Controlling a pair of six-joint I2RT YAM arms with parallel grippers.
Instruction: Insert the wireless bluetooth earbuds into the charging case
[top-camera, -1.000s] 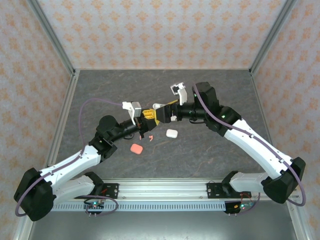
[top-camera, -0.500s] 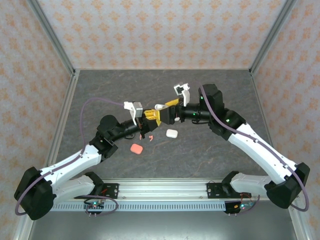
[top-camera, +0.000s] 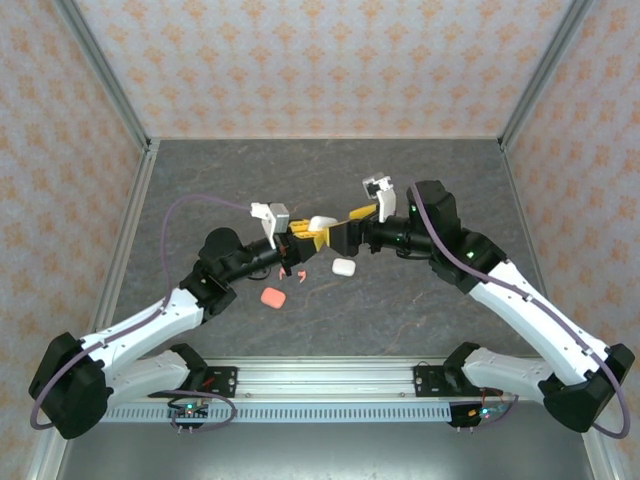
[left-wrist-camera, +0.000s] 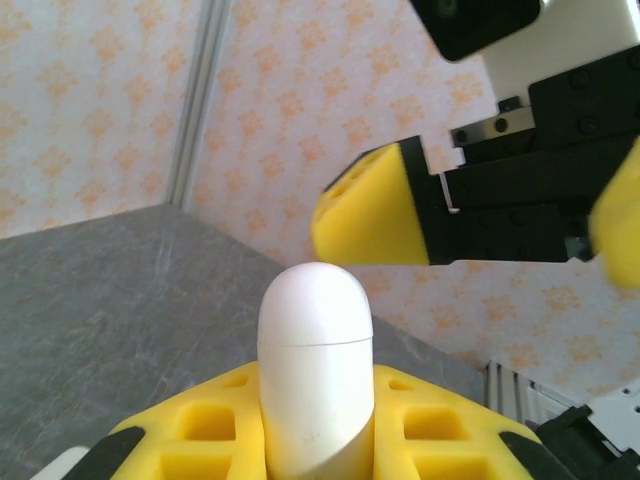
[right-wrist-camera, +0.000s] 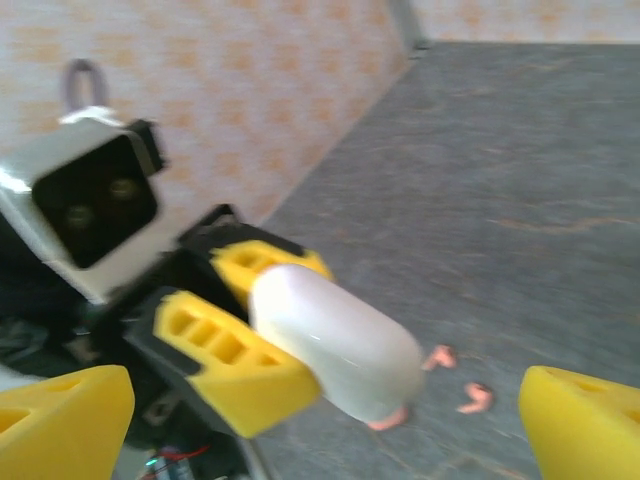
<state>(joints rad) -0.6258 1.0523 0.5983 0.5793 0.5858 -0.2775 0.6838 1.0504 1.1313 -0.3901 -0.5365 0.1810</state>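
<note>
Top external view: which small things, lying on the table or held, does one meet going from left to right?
coral-red case → coral-red earbuds → held white case, in the shut left gripper → loose white case

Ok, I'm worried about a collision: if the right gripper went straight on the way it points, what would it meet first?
Most likely the white charging case sticking out of the shut left gripper; the open right gripper faces it head-on, though depth is unclear.
</note>
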